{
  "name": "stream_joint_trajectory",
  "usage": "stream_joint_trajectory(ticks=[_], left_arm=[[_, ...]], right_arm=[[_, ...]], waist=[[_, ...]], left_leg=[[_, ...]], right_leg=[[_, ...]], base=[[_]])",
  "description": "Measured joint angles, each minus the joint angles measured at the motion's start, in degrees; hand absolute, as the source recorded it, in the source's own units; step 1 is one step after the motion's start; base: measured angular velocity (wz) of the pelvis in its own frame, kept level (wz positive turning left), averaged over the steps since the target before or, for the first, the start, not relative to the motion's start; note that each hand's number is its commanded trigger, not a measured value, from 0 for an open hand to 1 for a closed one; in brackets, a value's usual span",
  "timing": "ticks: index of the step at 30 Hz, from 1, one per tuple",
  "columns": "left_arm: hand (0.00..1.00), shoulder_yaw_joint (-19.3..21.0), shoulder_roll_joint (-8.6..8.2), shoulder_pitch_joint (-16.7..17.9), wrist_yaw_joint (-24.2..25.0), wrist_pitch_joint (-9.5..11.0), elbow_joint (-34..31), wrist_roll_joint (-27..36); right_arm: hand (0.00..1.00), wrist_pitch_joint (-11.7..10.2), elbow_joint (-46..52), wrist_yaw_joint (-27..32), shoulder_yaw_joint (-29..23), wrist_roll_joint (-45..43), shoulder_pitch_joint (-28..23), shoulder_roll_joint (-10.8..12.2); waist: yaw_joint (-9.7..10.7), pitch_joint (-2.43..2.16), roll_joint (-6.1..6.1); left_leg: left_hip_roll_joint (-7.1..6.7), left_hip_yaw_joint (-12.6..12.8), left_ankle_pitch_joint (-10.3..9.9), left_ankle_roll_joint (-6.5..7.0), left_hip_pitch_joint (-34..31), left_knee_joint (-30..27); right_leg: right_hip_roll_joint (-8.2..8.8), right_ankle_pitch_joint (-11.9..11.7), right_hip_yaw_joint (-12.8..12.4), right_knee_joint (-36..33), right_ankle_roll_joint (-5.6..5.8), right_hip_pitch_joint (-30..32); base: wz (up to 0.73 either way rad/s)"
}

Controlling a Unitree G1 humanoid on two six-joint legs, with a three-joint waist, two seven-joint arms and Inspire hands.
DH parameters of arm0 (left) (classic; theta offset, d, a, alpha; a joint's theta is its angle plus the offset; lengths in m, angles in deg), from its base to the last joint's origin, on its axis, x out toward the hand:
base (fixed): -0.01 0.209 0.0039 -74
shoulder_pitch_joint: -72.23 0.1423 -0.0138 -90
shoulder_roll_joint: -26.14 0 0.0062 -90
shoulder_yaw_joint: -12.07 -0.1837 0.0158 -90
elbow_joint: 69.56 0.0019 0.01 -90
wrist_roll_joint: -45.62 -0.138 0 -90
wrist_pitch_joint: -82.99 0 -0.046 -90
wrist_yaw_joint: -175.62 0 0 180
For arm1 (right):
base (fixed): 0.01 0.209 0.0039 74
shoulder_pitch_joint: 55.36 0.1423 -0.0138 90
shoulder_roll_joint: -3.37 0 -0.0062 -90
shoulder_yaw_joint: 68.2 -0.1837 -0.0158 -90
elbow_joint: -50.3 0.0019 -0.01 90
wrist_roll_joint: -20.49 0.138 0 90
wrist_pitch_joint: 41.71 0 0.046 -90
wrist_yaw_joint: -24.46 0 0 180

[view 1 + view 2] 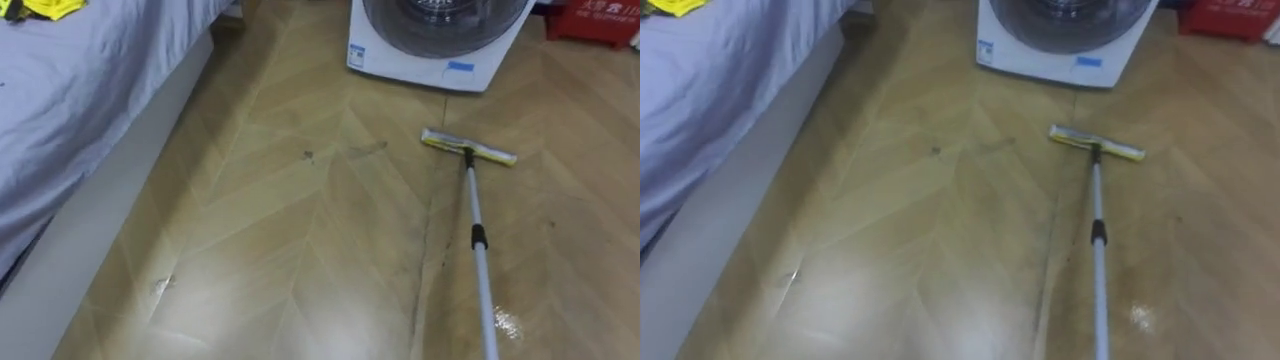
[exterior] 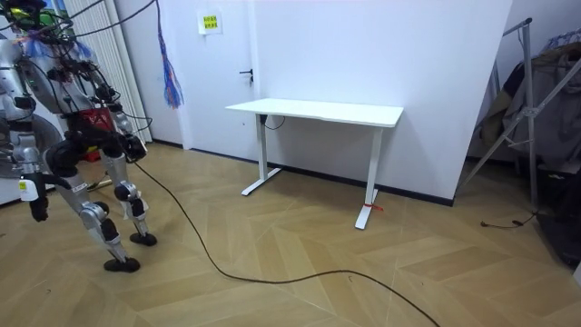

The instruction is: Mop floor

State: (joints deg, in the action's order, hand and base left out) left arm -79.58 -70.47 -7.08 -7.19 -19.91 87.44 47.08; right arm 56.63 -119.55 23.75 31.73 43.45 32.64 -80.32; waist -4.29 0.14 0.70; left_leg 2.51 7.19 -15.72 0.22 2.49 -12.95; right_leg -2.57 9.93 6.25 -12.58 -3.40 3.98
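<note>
One mop rests head-down before the washing machine, pole leaving lower right.

Lit brightly and evenly from overhead. Glares in a broad pale patch on the herringbone wood floor, low and left of centre in the eye views, bleaching the grain there. Glints in a smaller spot beside the mop pole. Darkens to soft shadow beside the bed at the far left. In the room view, bright on the white wall, with weak, diffuse shadow beneath the desk.
</note>
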Motion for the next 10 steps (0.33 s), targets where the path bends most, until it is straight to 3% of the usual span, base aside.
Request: stream_joint_trajectory(ticks=[5, 10], left_arm=[[0.0, 2.91, -0.71, 0.33, -0.48, -1.05, 0.37, 0.06], [0.0, 3.89, -1.0, 1.1, -0.53, -2.32, 0.23, -2.33]], right_arm=[[1.0, 0.56, 1.41, -1.1, -0.06, 0.07, -1.7, 0.04], [1.0, 1.16, 1.83, -1.27, -0.1, -0.72, -2.96, 0.11]], waist=[[0.13, 0.04, 0.55], [0.91, 0.3, 0.44]], left_leg=[[-0.07, 0.0, 0.0, 0.0, 1.97, 0.37], [-0.14, -0.01, -0.01, 0.01, 4.7, 0.79]], right_leg=[[0.34, 0.0, 1.85, 0.49, 0.0, -2.4], [0.35, -0.08, 1.77, 1.11, 0.19, -5.05]], base=[[-0.03], [0.01]])
